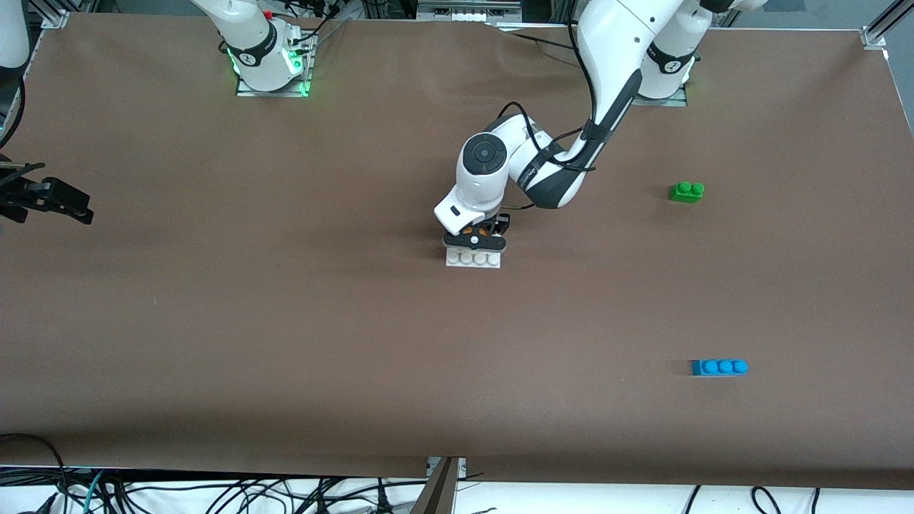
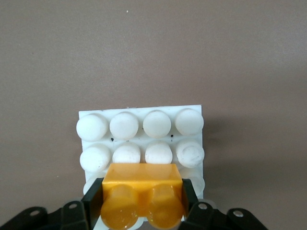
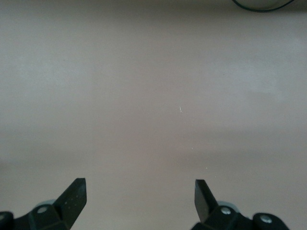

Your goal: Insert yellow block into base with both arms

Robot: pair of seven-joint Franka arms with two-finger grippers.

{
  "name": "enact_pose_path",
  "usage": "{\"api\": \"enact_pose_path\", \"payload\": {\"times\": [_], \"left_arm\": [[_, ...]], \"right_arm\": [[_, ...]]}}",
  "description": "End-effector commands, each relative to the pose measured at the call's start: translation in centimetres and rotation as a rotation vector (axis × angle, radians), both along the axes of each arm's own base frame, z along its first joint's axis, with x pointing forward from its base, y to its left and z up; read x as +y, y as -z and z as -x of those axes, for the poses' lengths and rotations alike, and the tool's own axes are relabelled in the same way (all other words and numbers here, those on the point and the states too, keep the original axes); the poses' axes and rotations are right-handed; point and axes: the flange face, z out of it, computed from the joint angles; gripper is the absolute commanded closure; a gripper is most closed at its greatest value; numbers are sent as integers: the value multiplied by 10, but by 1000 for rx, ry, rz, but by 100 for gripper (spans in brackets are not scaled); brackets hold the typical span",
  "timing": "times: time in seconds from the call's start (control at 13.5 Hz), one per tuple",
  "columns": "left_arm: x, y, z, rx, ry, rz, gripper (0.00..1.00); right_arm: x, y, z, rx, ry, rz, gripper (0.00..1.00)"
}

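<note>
- Left pincer (image 2: 141,203) clamped on yellow block (image 2: 142,184), over base (image 2: 139,125); block nearly hidden in front view.
- Right pincer (image 3: 140,196) spread wide over bare bench (image 3: 153,96), holding nothing.

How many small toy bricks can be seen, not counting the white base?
3. The yellow block is in the left gripper, over the base. The green brick and the blue brick lie toward the left arm's end, the blue one nearer the camera.
</note>
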Motion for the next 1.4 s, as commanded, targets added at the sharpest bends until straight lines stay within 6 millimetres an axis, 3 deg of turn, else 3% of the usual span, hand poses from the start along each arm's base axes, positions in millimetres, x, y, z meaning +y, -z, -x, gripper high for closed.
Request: {"api": "enact_pose_path", "payload": {"times": [0.0, 0.67, 0.89, 0.96, 1.03, 1.33], "left_arm": [[7, 31, 9, 14, 14, -33, 100], [11, 44, 27, 45, 28, -54, 100], [9, 42, 24, 40, 28, -48, 100], [8, 40, 22, 39, 22, -43, 80], [9, 38, 20, 54, -2, -27, 1], [14, -5, 4, 16, -35, 3, 0]], "right_arm": [[-2, -4, -1, -1, 3, -3, 0], [-2, -5, -1, -2, 3, -3, 0], [-2, -4, -1, -1, 3, -3, 0], [-2, -4, -1, -1, 3, -3, 0], [-2, -5, -1, -2, 3, -3, 0], [-2, -5, -1, -2, 3, -3, 0]]}}
